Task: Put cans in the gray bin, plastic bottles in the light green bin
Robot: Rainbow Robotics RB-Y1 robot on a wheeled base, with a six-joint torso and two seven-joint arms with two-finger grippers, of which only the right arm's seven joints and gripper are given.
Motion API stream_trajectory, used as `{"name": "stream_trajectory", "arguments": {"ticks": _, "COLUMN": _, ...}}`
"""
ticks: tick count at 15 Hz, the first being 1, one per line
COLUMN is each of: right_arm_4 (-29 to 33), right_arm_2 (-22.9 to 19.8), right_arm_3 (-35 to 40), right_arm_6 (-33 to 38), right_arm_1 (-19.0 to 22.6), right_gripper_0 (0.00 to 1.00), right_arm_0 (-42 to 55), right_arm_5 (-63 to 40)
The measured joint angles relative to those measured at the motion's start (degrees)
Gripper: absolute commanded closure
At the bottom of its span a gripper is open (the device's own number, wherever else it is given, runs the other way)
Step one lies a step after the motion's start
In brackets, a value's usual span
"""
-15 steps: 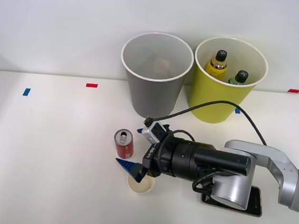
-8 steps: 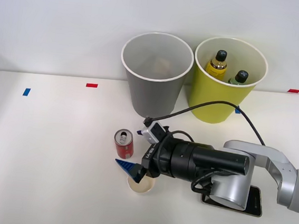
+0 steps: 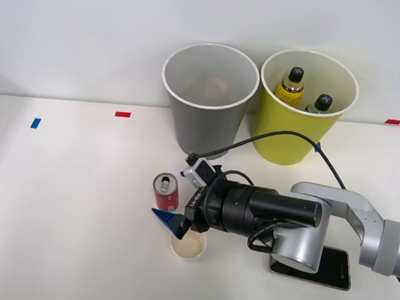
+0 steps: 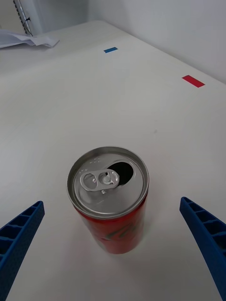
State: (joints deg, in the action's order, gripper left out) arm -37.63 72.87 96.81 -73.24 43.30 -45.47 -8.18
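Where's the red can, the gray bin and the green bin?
red can (image 4: pixel 108 181), right wrist view, on its silver top.
gray bin (image 3: pixel 205 131), front view, on its outer wall.
light green bin (image 3: pixel 280 143), front view, on its outer wall.

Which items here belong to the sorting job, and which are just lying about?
Job: red can, gray bin, light green bin, yellow bottle, green bottle, open right gripper.
Lying about: paper cup, phone.
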Motion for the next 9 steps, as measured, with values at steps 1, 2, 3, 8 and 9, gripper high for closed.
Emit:
{"name": "stream_trajectory", "arguments": {"ticks": 1, "right_arm_4": 0.0, "right_arm_2": 0.1, "right_arm_3": -0.2, "right_arm_6": 0.0, "right_arm_1": -0.2, "right_gripper_0": 0.0, "right_arm_0": -0.2, "right_arm_5": 0.0}}
{"name": "stream_trajectory", "arguments": {"ticks": 2, "right_arm_4": -0.1, "right_arm_2": 0.3, "right_arm_3": -0.5, "right_arm_6": 0.0, "right_arm_1": -0.4, "right_gripper_0": 0.0, "right_arm_0": -0.5, "right_arm_5": 0.0}}
{"name": "stream_trajectory", "arguments": {"ticks": 3, "right_arm_4": -0.2, "right_arm_2": 0.4, "right_arm_3": -1.1, "right_arm_6": 0.0, "right_arm_1": -0.8, "right_gripper_0": 0.0, "right_arm_0": -0.7, "right_arm_5": -0.1}}
{"name": "stream_trajectory", "arguments": {"ticks": 8, "right_arm_4": -0.2, "right_arm_2": 0.6, "right_arm_3": -3.8, "right_arm_6": 0.0, "right_arm_1": -2.9, "right_gripper_0": 0.0, "right_arm_0": -1.1, "right_arm_5": -0.1}}
{"name": "stream_trajectory", "arguments": {"ticks": 9, "right_arm_4": -0.2, "right_arm_2": 0.6, "right_arm_3": -4.0, "right_arm_6": 0.0, "right_arm_1": -3.3, "right_gripper_0": 0.0, "right_arm_0": -1.2, "right_arm_5": -0.1}}
